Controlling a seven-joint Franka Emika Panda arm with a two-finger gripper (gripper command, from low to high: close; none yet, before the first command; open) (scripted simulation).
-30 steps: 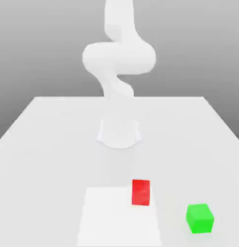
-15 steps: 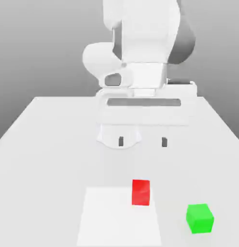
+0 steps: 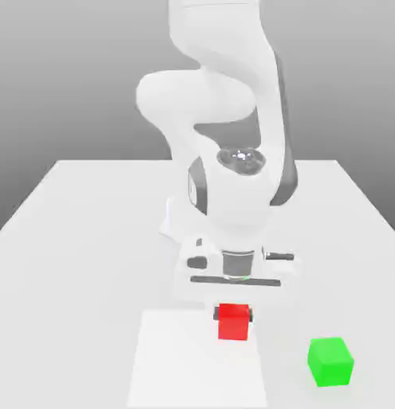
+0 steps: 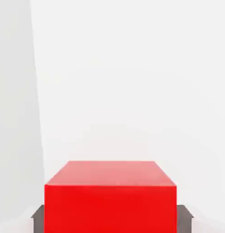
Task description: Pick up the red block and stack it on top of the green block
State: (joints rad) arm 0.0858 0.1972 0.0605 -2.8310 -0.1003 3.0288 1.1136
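The tool (image 3: pixel 234 311) straddles the small matte red cube (image 3: pixel 233 323), fingers (image 4: pixel 37 217) beside its flanks, clenched on it. Cube sits square, no long axis, on the white bench (image 3: pixel 80 240). The matte green cube (image 3: pixel 329 361) lies well apart, open bench between.

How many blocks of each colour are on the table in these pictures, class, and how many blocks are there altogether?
Small matte bright red cube: 1
Small matte bright green cube: 1
Total: 2 blocks
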